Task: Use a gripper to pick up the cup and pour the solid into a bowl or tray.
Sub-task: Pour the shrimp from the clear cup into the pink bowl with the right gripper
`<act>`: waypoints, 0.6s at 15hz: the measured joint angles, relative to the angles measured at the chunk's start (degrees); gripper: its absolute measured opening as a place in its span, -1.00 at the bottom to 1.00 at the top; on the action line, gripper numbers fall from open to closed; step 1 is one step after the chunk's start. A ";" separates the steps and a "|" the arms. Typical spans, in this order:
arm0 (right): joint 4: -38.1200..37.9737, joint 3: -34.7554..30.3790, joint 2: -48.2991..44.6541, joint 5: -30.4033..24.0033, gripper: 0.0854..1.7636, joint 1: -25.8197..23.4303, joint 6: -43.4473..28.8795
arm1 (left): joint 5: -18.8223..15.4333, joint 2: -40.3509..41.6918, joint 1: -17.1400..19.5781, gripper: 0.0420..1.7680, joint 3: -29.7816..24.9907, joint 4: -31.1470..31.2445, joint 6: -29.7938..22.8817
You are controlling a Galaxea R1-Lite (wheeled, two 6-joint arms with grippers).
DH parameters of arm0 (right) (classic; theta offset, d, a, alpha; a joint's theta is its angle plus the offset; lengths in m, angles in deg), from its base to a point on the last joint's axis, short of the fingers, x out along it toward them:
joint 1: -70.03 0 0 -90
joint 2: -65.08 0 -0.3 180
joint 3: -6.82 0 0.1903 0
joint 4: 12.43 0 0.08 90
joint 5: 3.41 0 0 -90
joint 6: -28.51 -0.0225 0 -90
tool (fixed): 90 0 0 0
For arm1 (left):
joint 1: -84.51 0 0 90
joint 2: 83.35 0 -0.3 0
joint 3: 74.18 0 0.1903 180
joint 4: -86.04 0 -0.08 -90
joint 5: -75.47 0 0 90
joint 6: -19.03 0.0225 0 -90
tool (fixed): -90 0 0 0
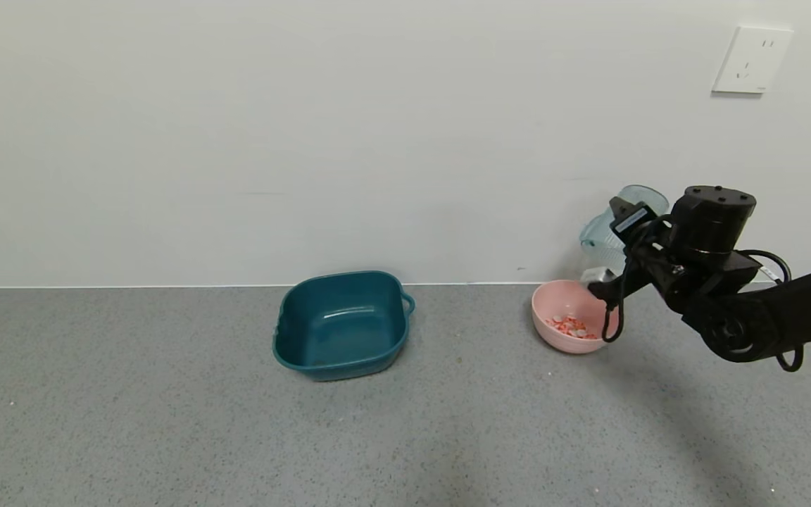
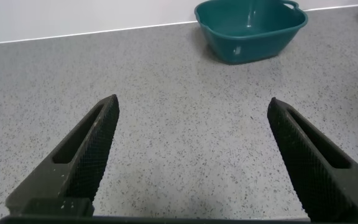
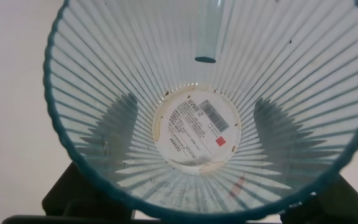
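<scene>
Nearby, teal basin [image 1: 341, 324] left of bowl [image 1: 553, 334], well apart

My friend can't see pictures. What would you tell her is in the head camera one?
The right pincer holds an empty see-through cup above a pink bowl with pink-red bits inside. A teal basin sits nearby.
</scene>
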State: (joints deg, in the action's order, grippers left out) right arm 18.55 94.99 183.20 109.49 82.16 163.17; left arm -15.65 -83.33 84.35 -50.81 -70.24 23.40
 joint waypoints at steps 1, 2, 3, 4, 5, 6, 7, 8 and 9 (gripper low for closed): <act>-0.07 -1.24 -0.48 1.58 0.47 0.49 -4.73 | -0.02 0.00 0.00 0.94 0.00 0.00 0.00; -0.10 -2.84 -0.91 3.34 0.47 0.95 -9.17 | 0.00 0.00 0.00 0.94 0.00 0.00 0.00; -0.11 -4.72 -1.39 5.08 0.47 1.43 -13.08 | 0.00 0.00 0.00 0.94 0.00 0.00 -0.02; -0.16 -6.27 -1.80 6.21 0.47 1.73 -16.12 | -0.02 0.00 0.00 0.94 0.00 0.00 0.00; -0.13 -7.47 -2.21 6.57 0.47 1.90 -19.26 | 0.00 0.00 0.00 0.94 0.00 0.00 0.00; -0.16 -8.14 -2.44 6.66 0.47 1.97 -22.41 | -0.02 0.00 0.00 0.94 0.00 0.00 0.00; -0.22 -8.63 -2.65 6.77 0.47 2.06 -26.45 | 0.00 0.00 0.00 0.94 0.00 0.00 0.00; -0.33 -8.91 -2.77 7.12 0.47 2.17 -30.15 | 0.00 0.00 0.00 0.94 0.00 -0.02 0.00; -0.88 -9.08 -2.88 8.19 0.47 2.43 -33.49 | -0.02 0.00 -0.02 0.94 0.00 0.00 0.00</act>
State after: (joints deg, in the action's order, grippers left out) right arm 17.67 85.91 180.32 117.68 84.58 129.69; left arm -15.67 -83.33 84.33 -50.81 -70.24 23.40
